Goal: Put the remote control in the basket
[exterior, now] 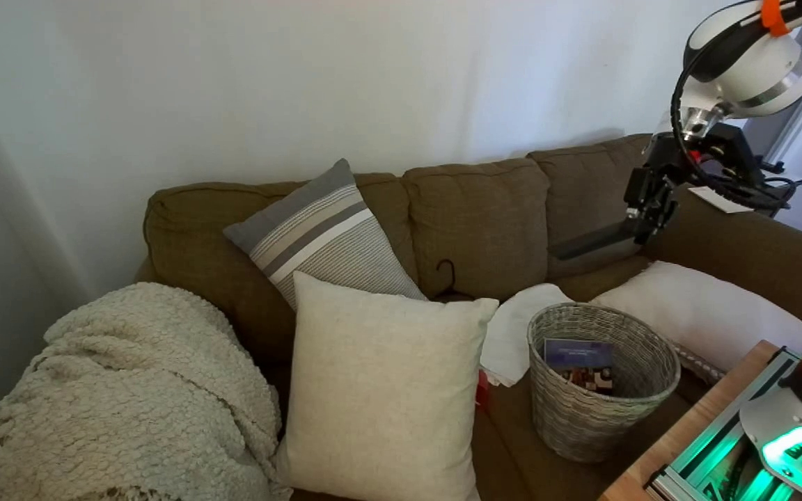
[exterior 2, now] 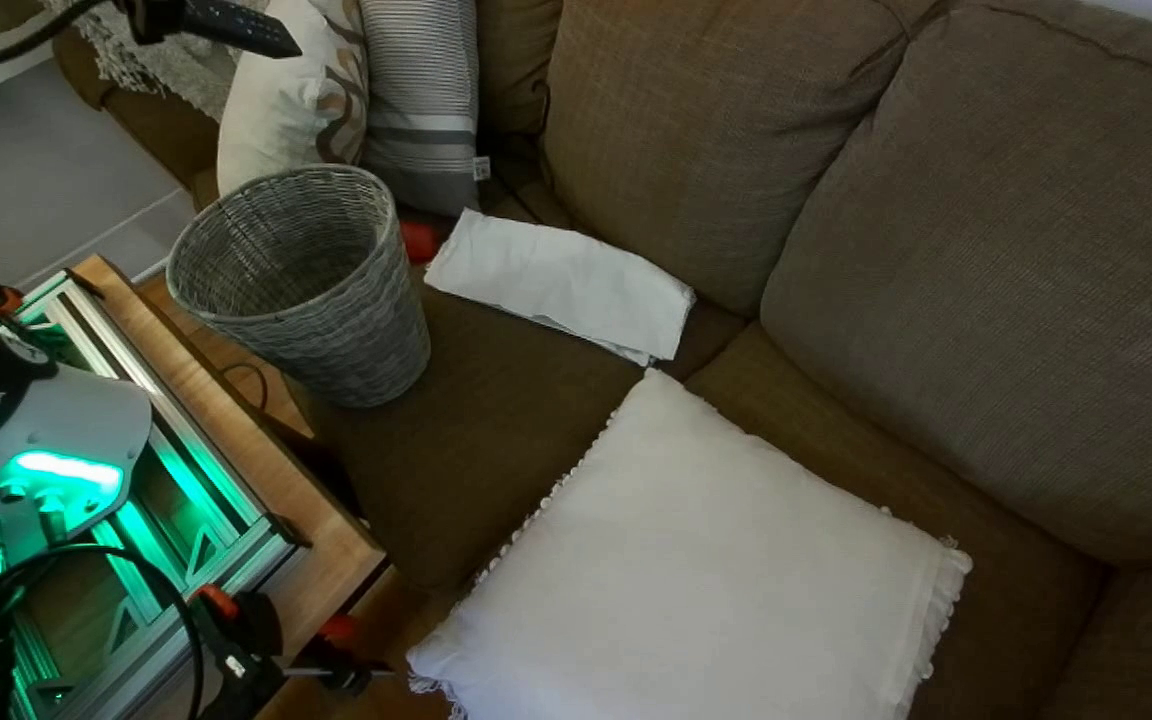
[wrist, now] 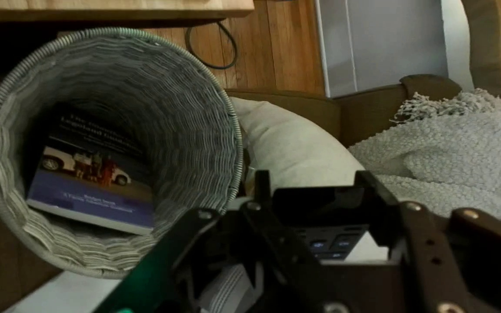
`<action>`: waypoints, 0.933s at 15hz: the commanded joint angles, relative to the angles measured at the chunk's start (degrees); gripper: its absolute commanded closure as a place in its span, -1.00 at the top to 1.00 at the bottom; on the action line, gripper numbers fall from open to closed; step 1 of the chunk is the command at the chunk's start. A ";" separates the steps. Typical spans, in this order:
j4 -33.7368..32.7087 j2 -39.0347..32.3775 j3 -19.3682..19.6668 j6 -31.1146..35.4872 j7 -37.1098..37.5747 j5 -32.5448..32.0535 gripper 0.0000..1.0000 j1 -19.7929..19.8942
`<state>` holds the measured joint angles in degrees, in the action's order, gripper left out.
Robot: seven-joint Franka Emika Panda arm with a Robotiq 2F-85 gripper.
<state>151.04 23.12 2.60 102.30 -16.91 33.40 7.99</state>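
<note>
you have the remote [exterior: 593,241] in the gripper [exterior: 645,220], its fingers [wrist: 262,187] drawn in and pinching it, seemingly towards one end; it is up in the air, outside the basket [exterior: 582,424]. in the wrist view the basket's mouth lies left of the fingers and a little up the picture; in both exterior views it sits well below them. so your next move likely calls for a sideways shift that way, then lowering. the remote's long axis juts out to one side of the grip; in both exterior views it leans a little off level, the free end lower. mind that end, as it could catch the rim if you come down off-centre. the mouth looks roomy enough to take the remote lying flat.

the basket stands on the seat of the brown sofa [exterior 2: 476,420], near the wooden table [exterior 2: 251,450]. a book [wrist: 91,182] lies low inside it, so the remote may well land on its cover. near the basket are a white cloth [exterior 2: 566,285], a white cushion [exterior 2: 696,560] and a cream cushion [exterior: 387,390].
</note>
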 commanded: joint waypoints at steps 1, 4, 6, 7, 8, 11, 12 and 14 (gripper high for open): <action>4.16 -0.57 3.79 5.29 2.66 -1.69 -0.49 1.21; 6.01 -4.93 5.65 8.73 5.17 0.46 -0.49 0.74; 6.31 -7.84 6.49 8.07 6.70 0.76 -0.49 0.70; 6.10 -9.40 6.79 7.31 7.51 0.83 -0.49 0.88; 6.17 -10.36 7.07 6.46 8.46 1.20 -0.49 1.07; 5.95 -14.50 7.78 4.94 10.57 2.03 -0.49 1.52; 5.85 -15.71 7.96 4.83 11.13 2.69 0.51 1.60; 5.52 -17.92 8.20 4.31 11.91 4.79 0.64 1.65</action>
<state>157.54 8.45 9.90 108.66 -6.60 35.36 9.22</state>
